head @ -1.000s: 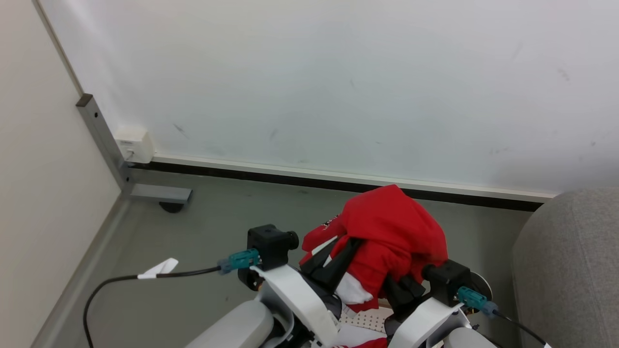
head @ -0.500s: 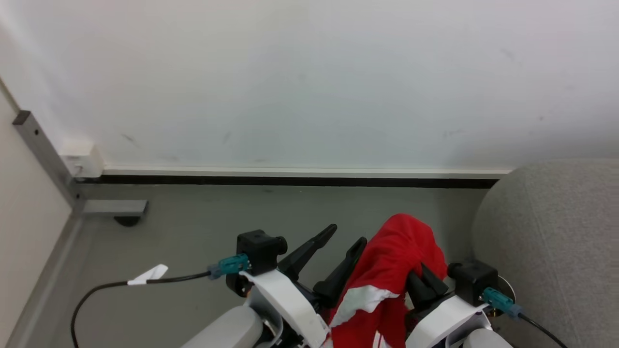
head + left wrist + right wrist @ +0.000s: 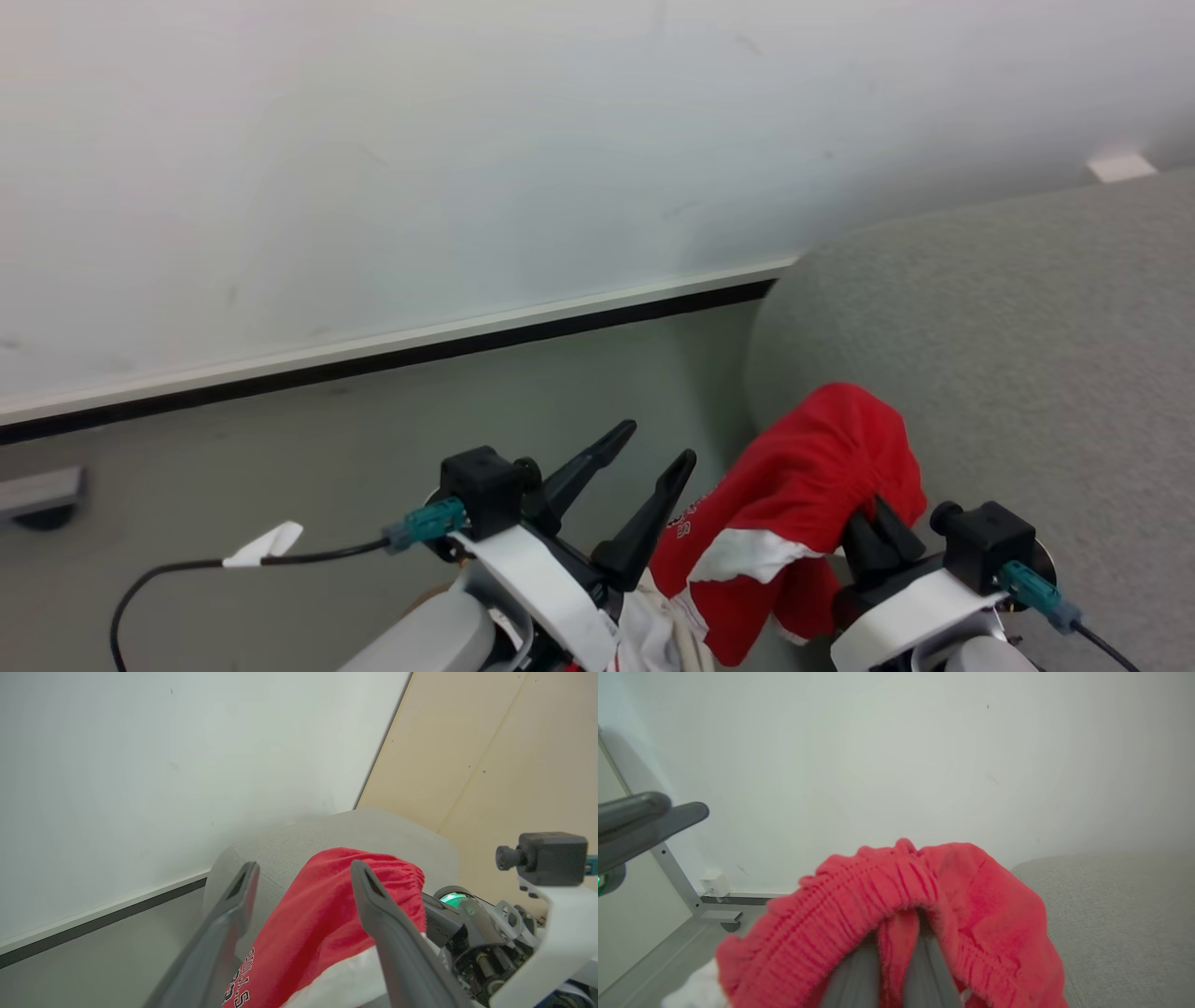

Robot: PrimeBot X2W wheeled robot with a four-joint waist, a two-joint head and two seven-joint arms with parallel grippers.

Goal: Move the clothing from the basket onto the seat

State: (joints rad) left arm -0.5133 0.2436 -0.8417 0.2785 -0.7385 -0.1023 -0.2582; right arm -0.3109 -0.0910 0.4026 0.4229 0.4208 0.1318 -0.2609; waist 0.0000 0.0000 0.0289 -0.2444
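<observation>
Red clothing (image 3: 812, 476) pinched tight in my R fingers (image 3: 876, 534), draped over them, held up just beside grey seat (image 3: 1008, 317) edge. My L fingers (image 3: 653, 509) spread wide, empty, close by the cloth.

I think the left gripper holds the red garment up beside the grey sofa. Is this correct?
Not quite. The right gripper holds the red garment up beside the grey sofa; its fingers are shut on the fabric. The left gripper stands open, holding nothing. The head view shows this.
</observation>
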